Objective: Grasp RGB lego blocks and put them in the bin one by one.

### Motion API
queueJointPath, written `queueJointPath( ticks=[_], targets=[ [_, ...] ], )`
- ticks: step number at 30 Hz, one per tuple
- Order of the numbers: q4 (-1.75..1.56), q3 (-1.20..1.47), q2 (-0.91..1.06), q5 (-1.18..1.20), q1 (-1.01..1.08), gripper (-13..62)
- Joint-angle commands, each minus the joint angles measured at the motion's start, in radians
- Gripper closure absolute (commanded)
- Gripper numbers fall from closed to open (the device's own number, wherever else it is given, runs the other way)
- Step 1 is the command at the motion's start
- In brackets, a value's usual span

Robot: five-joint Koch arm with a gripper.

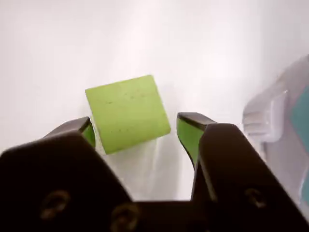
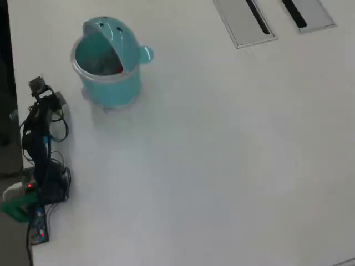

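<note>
In the wrist view a yellow-green lego block (image 1: 127, 112) lies tilted on the white table between my jaws. My gripper (image 1: 136, 124) is open. The block sits close against the left jaw, with a clear gap to the right jaw. The teal bin (image 2: 108, 64) stands at the upper left of the overhead view, its domed lid swung back, and a bit of red (image 2: 118, 69) shows inside. Its pale edge also shows in the wrist view (image 1: 285, 121) at the right. In the overhead view my gripper (image 2: 49, 100) is just left of the bin, and the block is hidden there. The blue block is out of view.
The arm's base and cables (image 2: 36, 188) sit at the table's left edge (image 2: 16, 138). Two flat grey plates with black slots (image 2: 244, 22) lie at the top right.
</note>
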Motion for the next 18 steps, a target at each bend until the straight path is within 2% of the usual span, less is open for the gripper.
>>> queueJointPath(
  ticks=[1,5,10,18],
  targets=[
    [-0.077,-0.021,0.011,0.021,-0.003,18.4],
    [-0.091,0.023,0.012,0.041,0.005,20.3],
    [-0.106,0.057,0.034,0.083,0.009,28.3],
    [-0.094,0.028,0.072,0.104,0.008,33.0]
  ],
)
